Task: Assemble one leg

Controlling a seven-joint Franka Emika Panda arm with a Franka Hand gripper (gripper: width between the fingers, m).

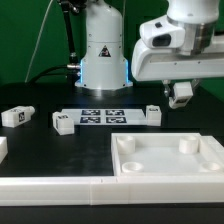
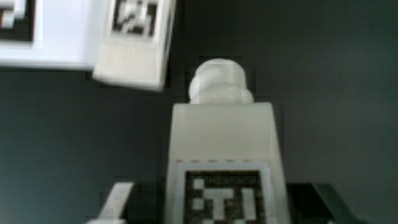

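**Mia:** Is the leg on yet?

**Tom:** No. The gripper (image 1: 180, 100) holds the leg (image 2: 222, 140) up in the air. It hangs over the back part of the worktop, near the exterior view's right edge, just behind the white panel (image 1: 165, 176). In the wrist view the fingers (image 2: 119, 203) pinch the leg from both sides, and its round peg sticks out at the far end.

**Mia:** So what is done?

**Tom:** I think the picking up is done. The leg must now go to a corner hole in the panel and be fixed there. I see no leg standing in the panel.

**Mia:** How many legs are there?

**Tom:** Four that I can count. There is one in the gripper and three loose legs lying on the worktop. One loose leg (image 1: 18, 116) is near the exterior view's left edge. One (image 1: 62, 122) and one (image 1: 153, 112) lie at the two ends of the marker board (image 1: 100, 116).

**Mia:** Anything else?

**Tom:** One panel, by the front edge near the exterior view's right corner. There is also a white bit (image 1: 2, 148) cut off at the left edge. I cannot tell what it is.
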